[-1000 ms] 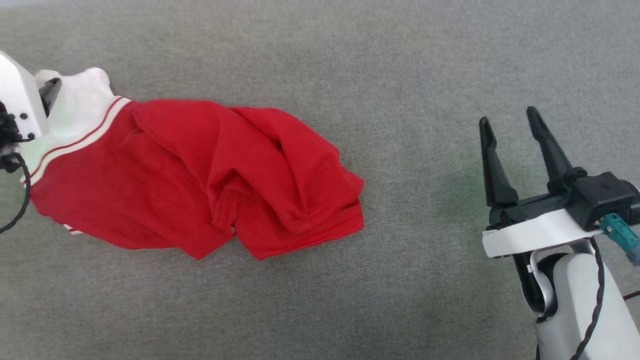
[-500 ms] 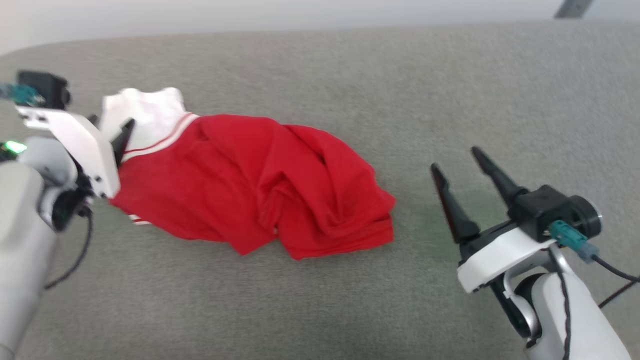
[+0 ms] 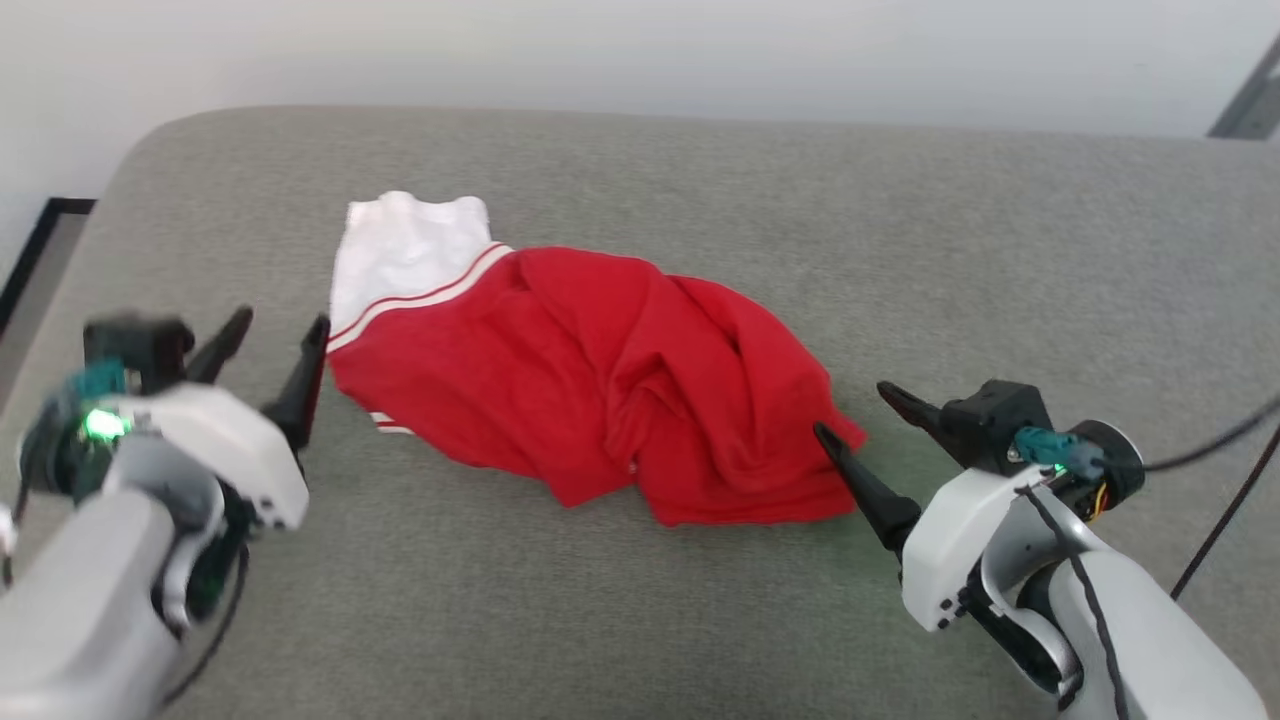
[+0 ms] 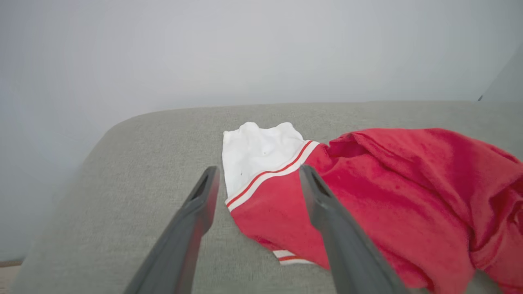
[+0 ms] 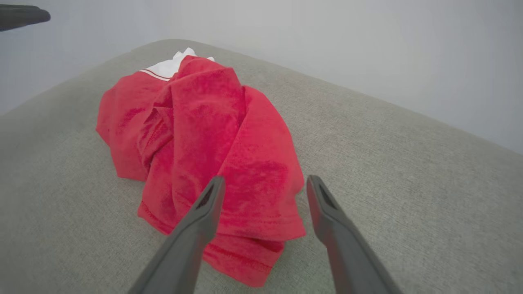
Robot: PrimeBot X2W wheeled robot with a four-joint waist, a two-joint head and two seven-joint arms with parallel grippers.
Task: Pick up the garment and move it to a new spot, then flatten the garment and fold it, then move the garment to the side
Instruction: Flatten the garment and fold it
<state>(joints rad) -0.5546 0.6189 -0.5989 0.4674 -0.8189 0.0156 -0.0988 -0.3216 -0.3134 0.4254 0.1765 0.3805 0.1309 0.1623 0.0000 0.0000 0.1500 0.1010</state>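
Left claw (image 3: 279,322), at the lower left of the head view, stands spread wide with nothing between its two dark fingers. Its nearer tip comes just beside the striped edge of the garment (image 3: 600,390); whether it brushes the cloth I cannot tell. From that wrist's own camera the fingers frame the white sleeve (image 4: 261,151) and its red-and-white trim.

Right claw (image 3: 852,410), at the lower right, is just as wide and also holds nothing. One fingertip overlaps the red hem at the garment's lower-right corner, and the other points past it over bare fabric (contact is not clear from where I stand). Its wrist view shows the folded hem lying between the two fingers.

The garment lies crumpled in the middle of the frame on a grey cushion (image 3: 700,180), with the sleeve toward the upper left and the bunched red body running down to the right, deep creases through its centre. A pale wall (image 3: 600,50) rises behind the cushion. A black cable (image 3: 1220,520) trails off the right arm toward the right edge.
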